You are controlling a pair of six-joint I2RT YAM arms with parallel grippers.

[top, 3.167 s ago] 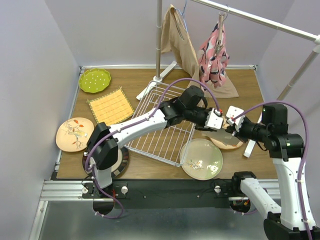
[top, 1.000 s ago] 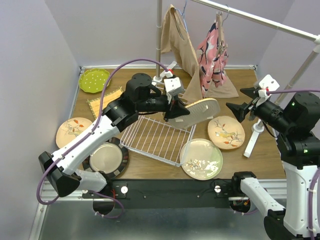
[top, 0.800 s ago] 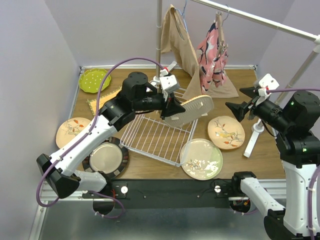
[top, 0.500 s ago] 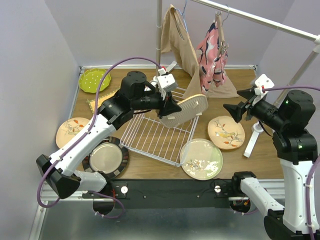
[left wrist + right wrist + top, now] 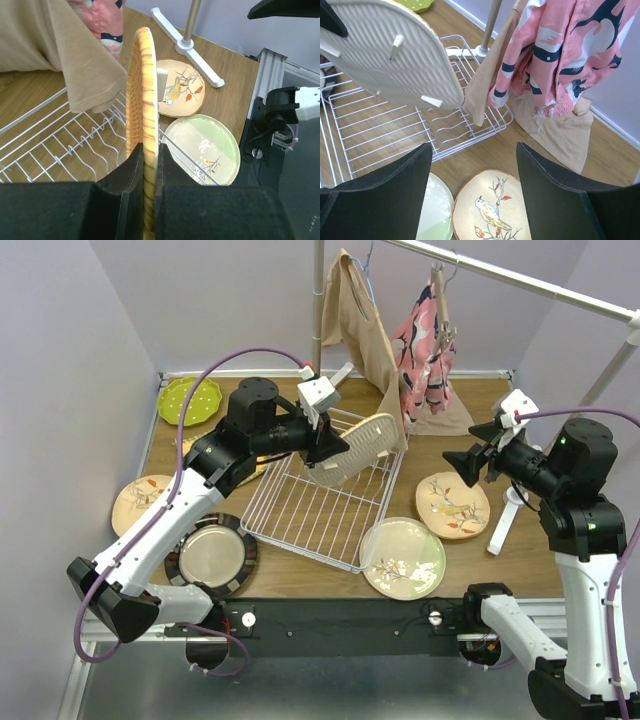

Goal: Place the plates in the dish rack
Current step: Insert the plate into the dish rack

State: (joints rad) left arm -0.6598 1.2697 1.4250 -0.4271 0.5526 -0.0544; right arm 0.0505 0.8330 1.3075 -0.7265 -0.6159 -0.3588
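left gripper [image 5: 149,155]: nearly closed, its two fingers pinching the rim of a cream ribbed plate [image 5: 362,443] and holding it on edge.
held plate: in the air over the far end of the dish rack [image 5: 320,515], tilted and close to upright. its lower edge is well above the wires.
what has changed: a second ago this plate lay flatter and hung past the rack's right side. the left arm has since swung it back over the rack and stood it up.
meaning for the task: the plate is still being carried high over the rack, not yet lined up for a slot between the prongs, so lowering it in is still to come.
hazard: a tan garment [image 5: 75,65] hangs just beside the plate's rim and could snag.
right gripper [image 5: 473,150]: wide open, holding nothing, raised above a tan bird plate [image 5: 452,504].
dish rack contents: no plate stands in it yet.
plates on the table: pale green floral plate [image 5: 403,557] at the rack's near right corner, dark-rimmed silvery plate [image 5: 210,554] and tan floral plate [image 5: 140,504] to its left, lime green dotted plate [image 5: 188,400] in the far left corner.
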